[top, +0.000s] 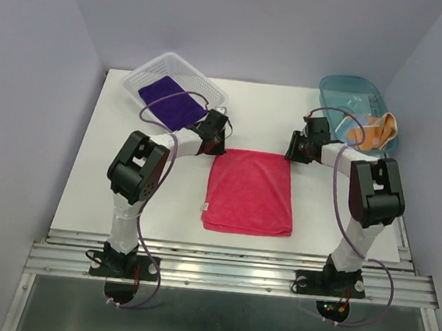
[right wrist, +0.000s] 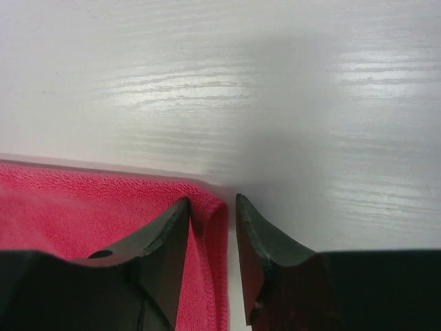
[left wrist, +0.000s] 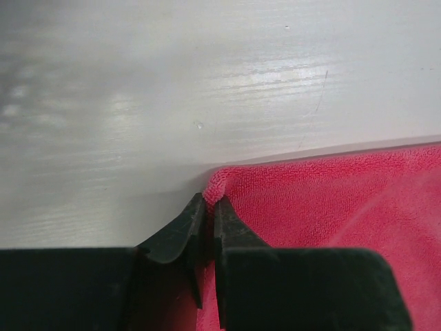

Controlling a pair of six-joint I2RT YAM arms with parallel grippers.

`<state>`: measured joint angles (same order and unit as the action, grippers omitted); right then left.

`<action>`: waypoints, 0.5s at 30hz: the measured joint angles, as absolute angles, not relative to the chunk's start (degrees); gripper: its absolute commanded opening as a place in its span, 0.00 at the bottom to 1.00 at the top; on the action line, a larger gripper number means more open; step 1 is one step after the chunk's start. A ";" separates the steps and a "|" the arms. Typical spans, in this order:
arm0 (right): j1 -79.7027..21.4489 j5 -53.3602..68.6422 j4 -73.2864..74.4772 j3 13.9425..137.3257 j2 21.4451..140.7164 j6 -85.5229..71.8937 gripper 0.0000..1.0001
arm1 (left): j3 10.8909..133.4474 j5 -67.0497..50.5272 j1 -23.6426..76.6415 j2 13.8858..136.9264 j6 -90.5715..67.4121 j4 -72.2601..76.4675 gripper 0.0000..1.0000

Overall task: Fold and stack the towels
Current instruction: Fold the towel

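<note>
We see a white table (top: 309, 221). On it lie a pink towel (top: 250, 192), spread flat mid-table, a white basket (top: 148, 71) far left and a blue bin (top: 346, 87) far right.

My left end effector (left wrist: 210, 215) is down at the white surface (left wrist: 207, 83), with its two dark fingers (left wrist: 176, 238) almost together. Between their tips sits the corner of the pink-red towel (left wrist: 331, 207), pushed up into a small bump. The rest of the towel lies flat to the right, up to the border of the view. The surface shows faint wood grain and soft reflections.
</note>
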<state>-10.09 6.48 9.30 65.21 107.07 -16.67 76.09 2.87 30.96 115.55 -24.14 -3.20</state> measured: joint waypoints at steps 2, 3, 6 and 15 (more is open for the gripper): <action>-10.09 7.31 8.97 65.21 107.26 -16.25 0.27 | 76.09 2.96 30.96 115.55 -24.08 -3.20 0.00; -10.09 7.57 8.86 65.21 107.37 -16.12 0.22 | 76.09 3.03 30.96 115.55 -24.03 -3.20 0.00; -10.09 8.54 8.86 65.39 107.74 -15.40 0.01 | 76.09 3.16 30.96 115.55 -23.79 -3.18 0.00; -10.09 9.65 10.00 68.03 108.03 -12.62 0.01 | 75.94 4.82 30.98 114.80 -22.26 -2.90 0.00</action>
